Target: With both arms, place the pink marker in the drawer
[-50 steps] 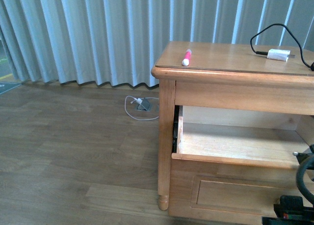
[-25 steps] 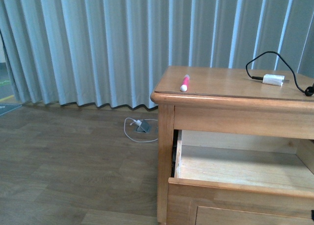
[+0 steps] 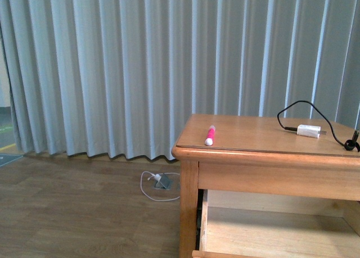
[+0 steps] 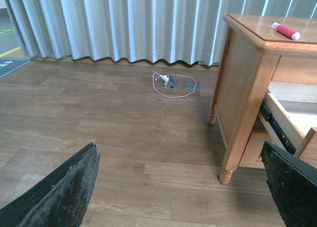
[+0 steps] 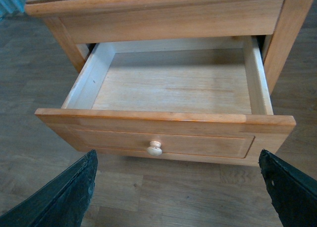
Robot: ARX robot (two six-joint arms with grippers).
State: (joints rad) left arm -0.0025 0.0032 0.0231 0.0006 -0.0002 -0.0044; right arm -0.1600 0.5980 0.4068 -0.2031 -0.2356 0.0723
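Pink marker (image 3: 209, 135) on cabinet (image 3: 253, 180), drawer (image 3: 270, 231) partly cropped

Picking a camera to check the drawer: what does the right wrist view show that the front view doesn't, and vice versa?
Only the right wrist view: the whole drawer, empty, with its panelled front and knob, and the right fingers, open. Only the front view: the white plug and the floor socket. Both: the open drawer and the pink marker on the cabinet top, though the wrist view catches just the marker's end.
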